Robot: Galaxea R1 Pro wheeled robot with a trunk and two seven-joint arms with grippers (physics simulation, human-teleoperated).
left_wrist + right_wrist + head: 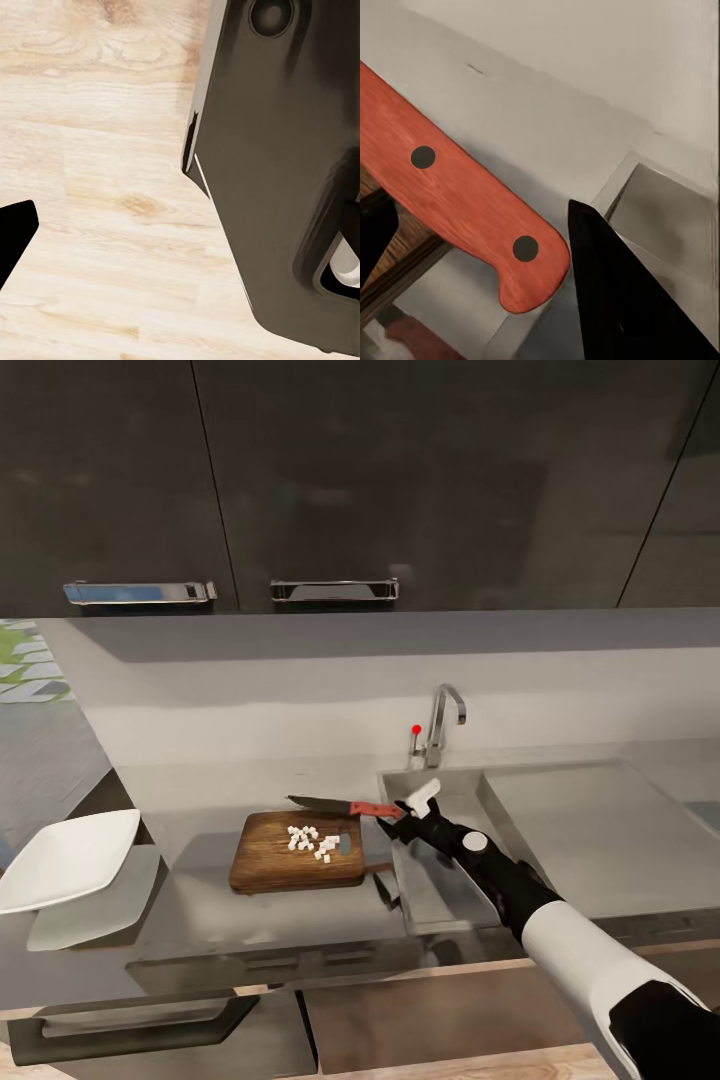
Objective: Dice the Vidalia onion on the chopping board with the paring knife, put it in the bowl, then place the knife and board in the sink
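Note:
The chopping board (297,850) lies flat on the grey countertop (200,920), just left of the sink (428,895). A small heap of diced onion (312,841), tiny white cubes, sits on the board's right half. My right gripper (395,818) is shut on the red handle of the paring knife (350,806). The knife's dark blade points left over the board's far edge. In the right wrist view the knife handle (457,202) lies between my black fingers (615,300). The white bowl (70,858) stands at the counter's left end. A black fingertip (15,232) of my left gripper hangs over wooden floor.
The chrome tap (440,725) with its red knob (416,729) rises behind the basin. A flat steel drainboard (590,830) stretches to the right. Dark wall cabinets (330,480) hang overhead. The robot's dark base (285,187) is beside the left hand.

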